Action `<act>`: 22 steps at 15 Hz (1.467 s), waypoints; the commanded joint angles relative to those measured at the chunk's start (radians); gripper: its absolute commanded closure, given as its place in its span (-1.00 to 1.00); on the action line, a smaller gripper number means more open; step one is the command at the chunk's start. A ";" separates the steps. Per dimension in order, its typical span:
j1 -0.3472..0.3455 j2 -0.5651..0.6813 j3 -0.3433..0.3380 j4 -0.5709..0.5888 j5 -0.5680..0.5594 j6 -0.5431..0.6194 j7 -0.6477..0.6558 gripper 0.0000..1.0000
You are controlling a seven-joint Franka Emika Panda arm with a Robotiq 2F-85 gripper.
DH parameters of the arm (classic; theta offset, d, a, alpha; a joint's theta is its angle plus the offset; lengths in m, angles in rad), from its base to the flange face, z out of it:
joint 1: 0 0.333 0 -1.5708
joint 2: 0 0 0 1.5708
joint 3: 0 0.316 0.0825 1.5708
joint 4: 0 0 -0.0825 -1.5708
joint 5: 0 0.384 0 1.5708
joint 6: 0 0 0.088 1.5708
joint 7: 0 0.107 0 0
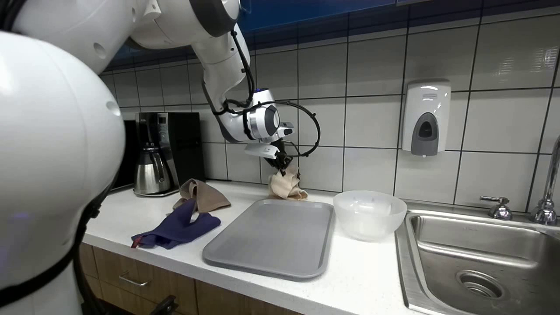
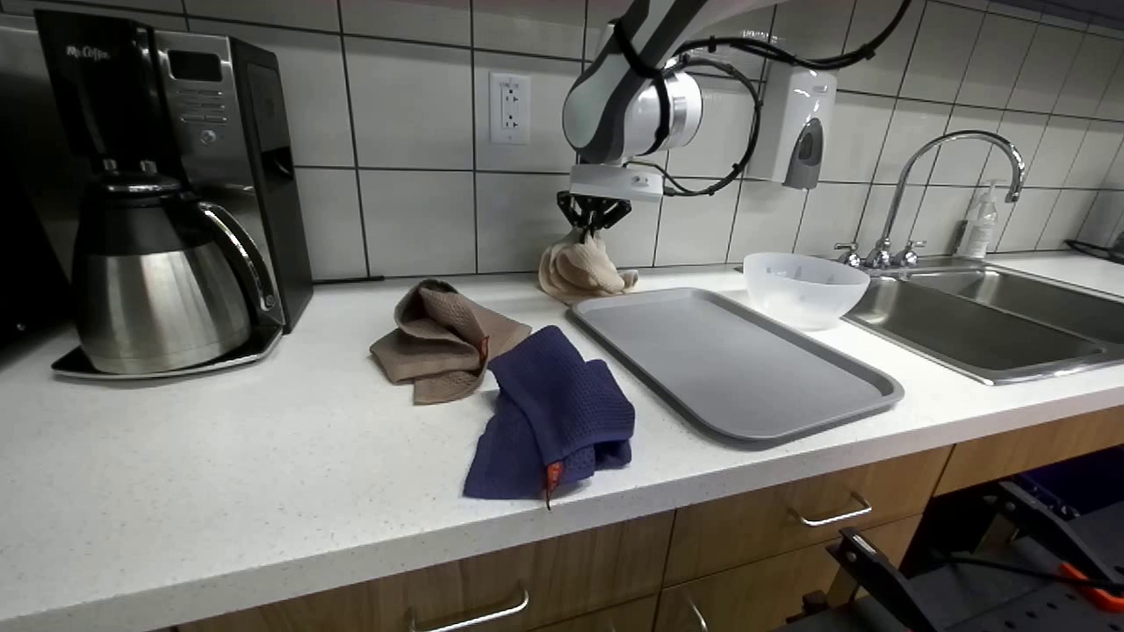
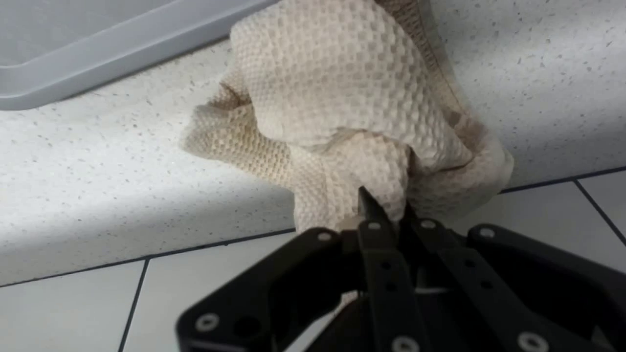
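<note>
A beige waffle-weave cloth [image 1: 286,188] is bunched at the back of the counter by the tiled wall. My gripper [image 3: 385,198] is shut on its upper part, with folds pinched between the black fingers [image 3: 374,208]. The lower folds of the cloth [image 2: 580,270] appear to rest on the counter behind the grey tray [image 2: 738,364]. In both exterior views the gripper [image 2: 587,230] points down from above. Nearby lie a crumpled brown cloth [image 2: 457,338] and a dark blue cloth [image 2: 562,412] with a red tag, both left of the tray.
A translucent bowl [image 1: 369,216] stands between the tray and the steel sink [image 1: 407,262]. A coffee maker [image 2: 219,158] with a metal carafe [image 2: 162,281] is at the left. The wall carries a soap dispenser [image 1: 426,116] and an outlet [image 2: 509,108].
</note>
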 commanded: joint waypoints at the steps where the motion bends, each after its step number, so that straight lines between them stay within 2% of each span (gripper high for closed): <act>1: 0.007 0.027 -0.010 0.040 0.023 -0.023 0.012 0.96; 9: 0.010 0.066 -0.014 0.080 0.039 -0.035 0.015 0.96; 10: 0.011 0.069 -0.016 0.082 0.039 -0.035 0.017 0.36; 11: 0.012 0.071 -0.017 0.084 0.040 -0.034 0.018 0.34; 20: 0.012 0.040 -0.016 0.044 0.040 -0.020 0.014 -0.98; 22: 0.014 0.032 -0.017 0.033 0.038 -0.017 0.014 -1.00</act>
